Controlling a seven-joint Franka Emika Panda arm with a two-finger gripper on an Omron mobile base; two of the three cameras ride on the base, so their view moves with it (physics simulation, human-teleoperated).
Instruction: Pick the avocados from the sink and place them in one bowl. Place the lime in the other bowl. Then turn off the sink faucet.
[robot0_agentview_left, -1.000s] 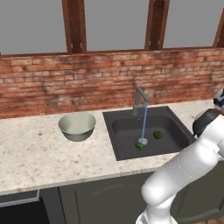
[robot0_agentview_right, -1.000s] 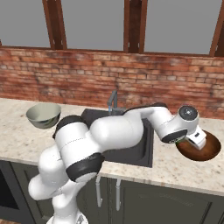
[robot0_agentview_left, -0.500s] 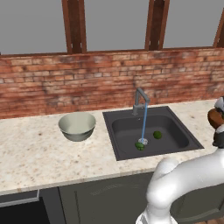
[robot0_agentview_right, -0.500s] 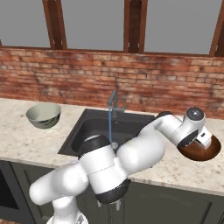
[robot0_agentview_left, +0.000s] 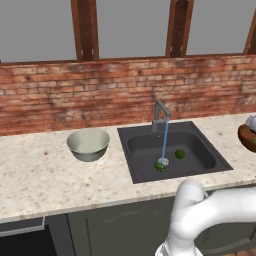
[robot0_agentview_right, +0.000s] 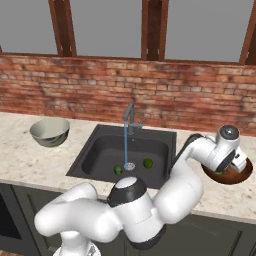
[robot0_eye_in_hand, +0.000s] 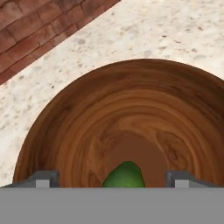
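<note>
- Hovering directly above the brown wooden bowl (robot0_eye_in_hand: 131, 118): gripper (robot0_eye_in_hand: 113, 178), fingertips (robot0_eye_in_hand: 43, 178) spread wide to either side, gripping nothing.
- Lying on the floor of the brown wooden bowl, between the spread fingertips and apart from both: one avocado (robot0_eye_in_hand: 124, 176), partly cut off by the lower edge of the hand view.
- Resting on the speckled countertop (robot0_agentview_right: 20, 160) to the right of the sink (robot0_agentview_right: 107, 152), near the brick wall (robot0_agentview_right: 75, 87): the brown wooden bowl, with the white wrist over it in the right base view.
- Lying inside the sink, just beside the drain under the water stream (robot0_agentview_left: 164, 142): two small green fruits, one (robot0_agentview_left: 159, 166) at the front and one (robot0_agentview_left: 180, 154) farther right; too small to tell lime from avocado.
- Standing at the back rim of the sink, water running: sink faucet (robot0_agentview_left: 159, 114).
- Sitting on the countertop to the left of the sink, well apart from the brown wooden bowl: pale grey-green bowl (robot0_agentview_left: 88, 143).
</note>
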